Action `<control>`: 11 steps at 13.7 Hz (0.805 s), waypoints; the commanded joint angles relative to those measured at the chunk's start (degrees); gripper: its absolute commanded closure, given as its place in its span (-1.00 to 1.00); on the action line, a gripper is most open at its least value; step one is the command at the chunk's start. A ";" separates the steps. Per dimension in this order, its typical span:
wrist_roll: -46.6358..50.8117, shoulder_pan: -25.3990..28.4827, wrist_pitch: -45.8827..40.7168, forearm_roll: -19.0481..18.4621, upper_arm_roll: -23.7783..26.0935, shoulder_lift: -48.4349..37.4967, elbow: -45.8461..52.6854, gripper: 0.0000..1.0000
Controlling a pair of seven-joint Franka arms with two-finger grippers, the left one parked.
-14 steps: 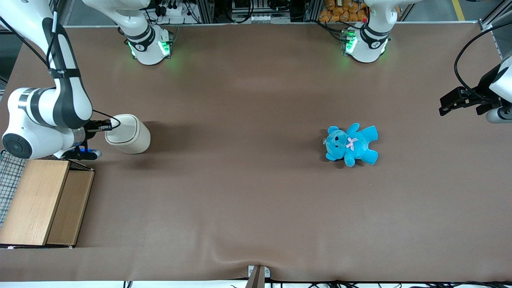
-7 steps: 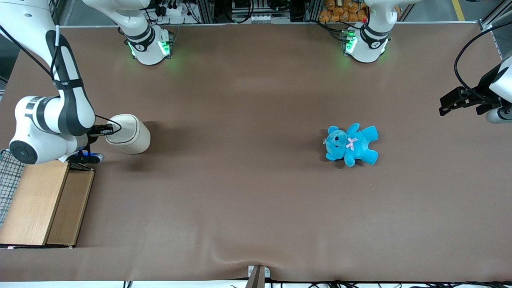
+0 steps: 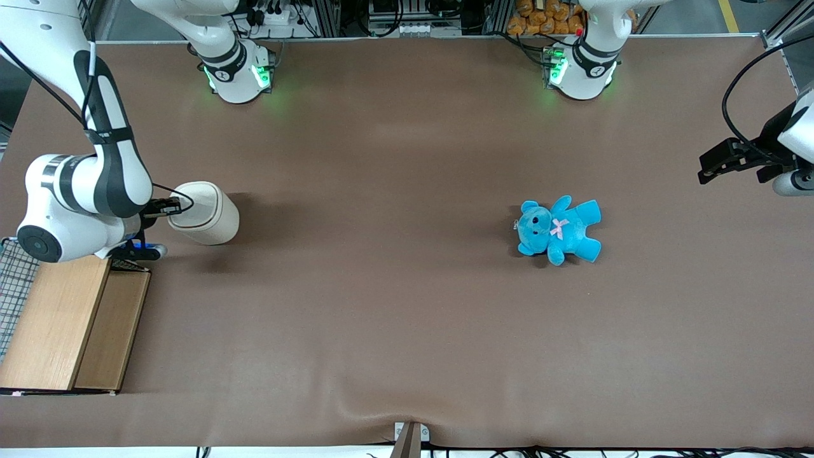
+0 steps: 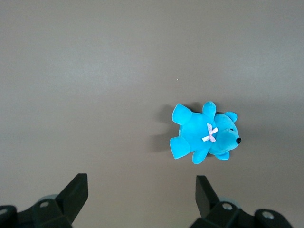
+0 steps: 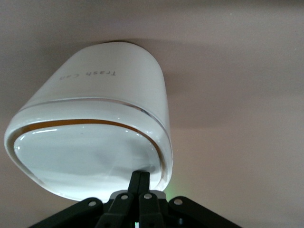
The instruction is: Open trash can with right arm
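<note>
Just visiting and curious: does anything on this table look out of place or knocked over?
Only mildly. The blue teddy bear lies flat on the brown table, alone toward the parked arm's end. The trash can stands upright, lid closed, the gripper touching the lid's edge, jaws together. Nothing looks spilled or damaged.

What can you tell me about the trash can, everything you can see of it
The trash can is a small cream-white bin of glossy plastic, rounded-square on top, with "Trash Can" printed on its side. A thin brownish seam rings the lid, which looks shut. It stands on the brown table toward the working arm's end, near the wooden box. The gripper, fingers together, meets the lid's edge.
</note>
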 commanded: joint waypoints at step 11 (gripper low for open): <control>0.06 0.16 -15.11 -2.13 0.72 -10.17 24.46 -1.00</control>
